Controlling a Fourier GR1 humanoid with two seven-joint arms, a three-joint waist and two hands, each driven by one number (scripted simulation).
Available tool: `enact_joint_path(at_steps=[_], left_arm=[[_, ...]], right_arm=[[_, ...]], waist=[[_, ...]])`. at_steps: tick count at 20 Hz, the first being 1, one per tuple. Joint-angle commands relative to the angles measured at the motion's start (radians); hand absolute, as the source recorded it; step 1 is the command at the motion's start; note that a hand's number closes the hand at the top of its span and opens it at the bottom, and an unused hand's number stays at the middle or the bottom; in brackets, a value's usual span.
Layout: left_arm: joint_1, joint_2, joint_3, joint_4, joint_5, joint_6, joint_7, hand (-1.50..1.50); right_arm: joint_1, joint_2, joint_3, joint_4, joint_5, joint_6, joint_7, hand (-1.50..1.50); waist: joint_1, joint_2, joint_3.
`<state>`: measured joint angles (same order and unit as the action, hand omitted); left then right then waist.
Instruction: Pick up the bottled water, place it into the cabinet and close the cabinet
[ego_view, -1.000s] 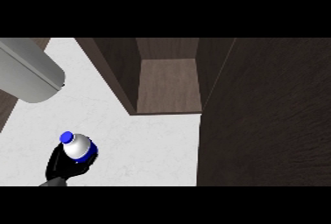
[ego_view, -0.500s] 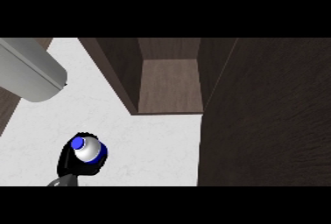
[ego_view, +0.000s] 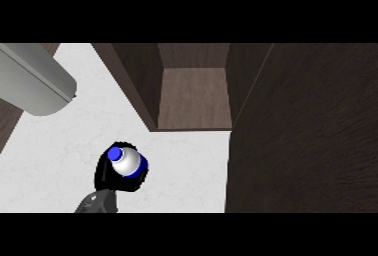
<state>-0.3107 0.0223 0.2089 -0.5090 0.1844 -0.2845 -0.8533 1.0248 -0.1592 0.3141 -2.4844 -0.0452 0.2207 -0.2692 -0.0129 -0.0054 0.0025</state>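
bottled water (ego_view: 129, 162) in left hand (ego_view: 105, 174) over counter (ego_view: 52, 150); cabinet (ego_view: 193, 97) behind, rightward

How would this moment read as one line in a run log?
left hand: curled round bottled water | position: over counter, outside cabinet | cabinet: open | right hand: not in view

You are looking down at a kitchen; the pale, faintly marbled counter (ego_view: 52, 150) tells you so; on it stands a dark wood cabinet (ego_view: 192, 95) of the cupboard sort, its compartment lined in brown grain; its tall door (ego_view: 310, 130) stands open at your right
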Motion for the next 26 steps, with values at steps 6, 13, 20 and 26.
enact_joint_path(at_steps=[6,13,20,26], left_arm=[[-0.017,-0.022,-0.257,-0.214,0.205,0.144,0.175,1.5],[-0.057,-0.022,-0.433,-0.41,0.227,0.415,0.268,1.5],[-0.243,-0.022,-0.595,-0.427,0.305,0.67,0.389,1.5],[-0.447,-0.022,-0.601,-0.331,0.288,0.783,0.504,1.5]], right_arm=[[0.024,0.005,0.013,-0.021,-0.022,0.003,-0.033,-1.5],[0.009,-0.011,-0.011,-0.074,-0.067,0.003,0.026,-1.5],[-0.018,0.01,-0.01,-0.045,-0.051,-0.003,0.021,-1.5],[-0.04,-0.006,-0.084,-0.041,-0.098,0.017,0.016,-1.5]], waist=[[0.003,-0.002,-0.002],[0.003,0.001,-0.002],[-0.017,0.006,-0.003],[-0.022,0.009,-0.002]])
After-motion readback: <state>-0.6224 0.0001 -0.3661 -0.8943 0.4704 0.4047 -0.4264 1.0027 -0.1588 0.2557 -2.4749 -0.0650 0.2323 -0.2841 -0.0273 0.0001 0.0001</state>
